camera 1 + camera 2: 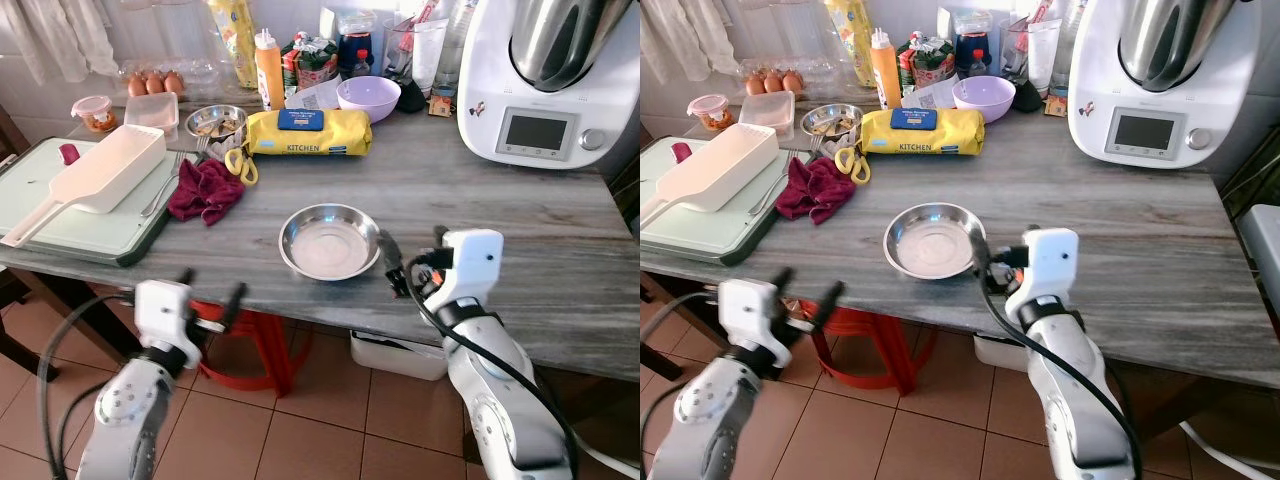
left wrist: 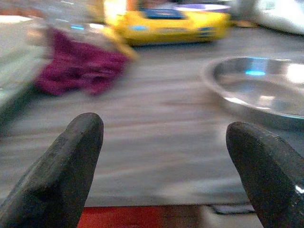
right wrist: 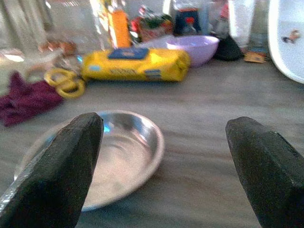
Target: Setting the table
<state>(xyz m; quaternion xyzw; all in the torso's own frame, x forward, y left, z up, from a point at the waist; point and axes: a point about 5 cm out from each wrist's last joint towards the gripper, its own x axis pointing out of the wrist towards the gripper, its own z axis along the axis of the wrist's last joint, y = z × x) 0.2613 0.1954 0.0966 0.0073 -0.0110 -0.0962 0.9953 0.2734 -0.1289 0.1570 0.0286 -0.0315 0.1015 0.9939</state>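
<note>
The grey wood-grain tabletop (image 1: 480,200) spans the scene, with brown floor tiles (image 1: 300,430) below. At 1 o'clock stands a white kitchen machine (image 1: 540,85). At 9 o'clock a pale green tray (image 1: 60,215) carries a white scoop (image 1: 100,175). A yellow packet (image 1: 308,131) lies at 12. The shiny, shallow steel plate (image 1: 328,241) sits empty near the front edge. Just beside its rim, at 3 o'clock, the right pincer (image 1: 412,262) gapes wide. At 7 o'clock, below the edge, the left pincer (image 1: 210,297) is wide too.
</note>
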